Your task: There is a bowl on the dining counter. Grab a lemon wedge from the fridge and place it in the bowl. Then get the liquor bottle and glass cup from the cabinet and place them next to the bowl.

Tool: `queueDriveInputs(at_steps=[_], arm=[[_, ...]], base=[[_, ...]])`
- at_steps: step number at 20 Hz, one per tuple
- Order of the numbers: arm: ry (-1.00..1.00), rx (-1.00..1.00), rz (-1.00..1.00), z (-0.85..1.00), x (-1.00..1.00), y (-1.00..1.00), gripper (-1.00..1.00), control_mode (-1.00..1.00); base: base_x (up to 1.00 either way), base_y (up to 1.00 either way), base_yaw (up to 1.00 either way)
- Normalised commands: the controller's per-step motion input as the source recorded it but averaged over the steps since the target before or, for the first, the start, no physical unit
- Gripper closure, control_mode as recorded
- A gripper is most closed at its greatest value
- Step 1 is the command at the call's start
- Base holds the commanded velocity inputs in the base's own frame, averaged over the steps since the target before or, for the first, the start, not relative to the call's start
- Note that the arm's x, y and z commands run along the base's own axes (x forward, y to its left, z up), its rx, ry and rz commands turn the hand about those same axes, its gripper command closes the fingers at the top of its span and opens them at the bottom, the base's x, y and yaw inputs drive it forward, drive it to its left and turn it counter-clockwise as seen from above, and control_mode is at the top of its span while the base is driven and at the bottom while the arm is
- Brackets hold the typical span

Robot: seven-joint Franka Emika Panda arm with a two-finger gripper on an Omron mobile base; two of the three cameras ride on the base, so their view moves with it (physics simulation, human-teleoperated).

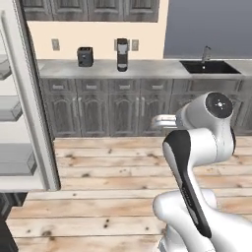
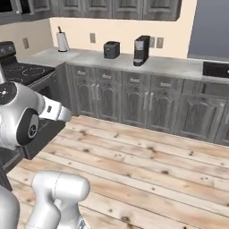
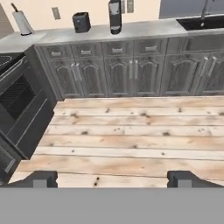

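Two fingertips of my gripper (image 3: 112,178) spread wide, empty, above floorboards before the grey-cabinet worktop (image 3: 109,33)

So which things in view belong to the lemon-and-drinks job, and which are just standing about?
Job:
- fridge, door open, pale shelves showing
- wall cabinets
- fingers, apart, holding nothing

Just about:
- toaster
- coffee machine
- sink
- paper towel roll
- stove
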Motion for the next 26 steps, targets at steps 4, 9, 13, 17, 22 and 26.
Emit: queueDriveInputs(at_steps=[4, 9, 13, 17, 22, 26], arm=[[0.00, 0.00, 0.00, 0.00, 0.00, 0.00, -1.00, 1.00], [0.00, 0.00, 0.00, 0.00, 0.00, 0.00, -1.00, 1.00], [0.00, 0.00, 0.00, 0.00, 0.00, 0.00, -1.00, 1.00], [0.00, 0.00, 0.00, 0.00, 0.00, 0.00, -1.00, 1.00], [0.00, 0.00, 0.00, 0.00, 0.00, 0.00, -1.00, 1.00], [0.00, 0.00, 0.00, 0.00, 0.00, 0.00, -1.00, 1.00]], base=[[1.00, -0.08, 0.49], [1.00, -0.12, 0.51], [1.00, -0.13, 0.52], [0.95, -0.11, 0.55], [0.86, -0.08, 0.58], [0.85, -0.08, 0.58]])
